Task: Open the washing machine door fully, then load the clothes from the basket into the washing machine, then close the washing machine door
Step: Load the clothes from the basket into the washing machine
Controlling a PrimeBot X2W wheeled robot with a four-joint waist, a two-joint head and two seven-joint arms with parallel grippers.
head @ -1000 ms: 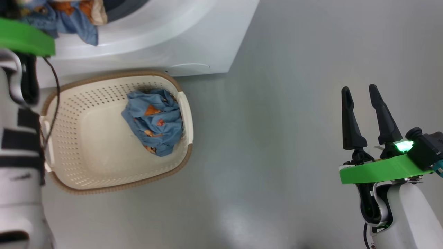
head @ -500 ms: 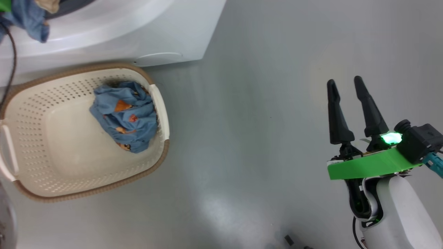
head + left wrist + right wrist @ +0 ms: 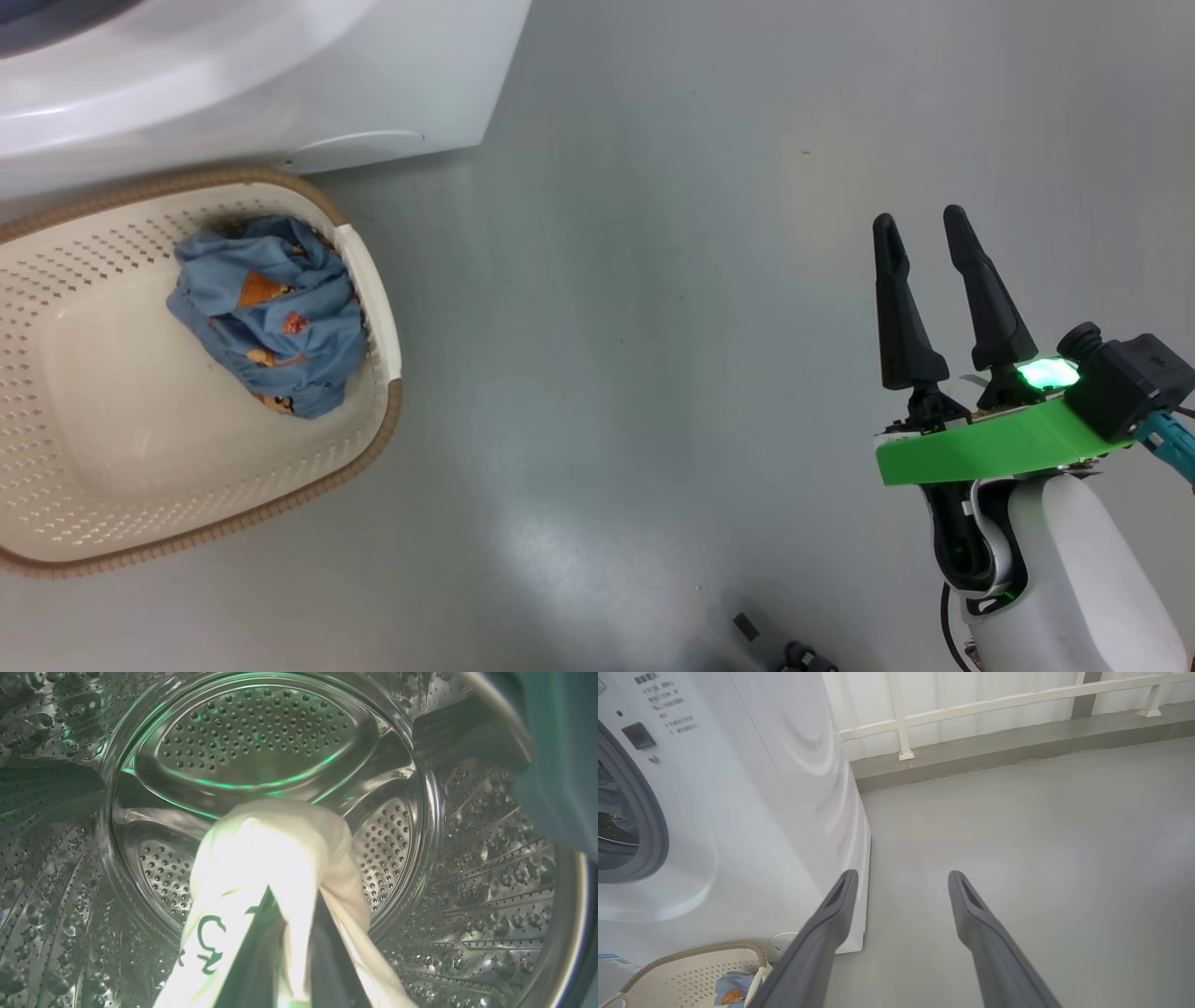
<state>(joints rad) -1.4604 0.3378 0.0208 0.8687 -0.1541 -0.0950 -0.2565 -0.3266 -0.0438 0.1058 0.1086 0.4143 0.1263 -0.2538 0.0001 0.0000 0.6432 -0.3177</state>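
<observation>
1. One washing machine [image 3: 280,84]: white front-loader, upper L of head view; R wrist view shows its front w/ one grey rubber ring [image 3: 661,826] round the opening
2. One steel drum [image 3: 261,732]: perforated, seen from inside in L wrist view
3. One basket [image 3: 112,401]: on grey floor [image 3: 653,373], just in front of machine
4. Two garments: blue garment [image 3: 266,313] bunched in basket beside one white handle [image 3: 369,289]; cream garment [image 3: 271,858] inside drum
5. Two grippers: left gripper [image 3: 294,903] inside drum, fingers clamped on cream garment; right gripper [image 3: 920,224] spread wide, holding nothing, over bare floor, well apart from basket
</observation>
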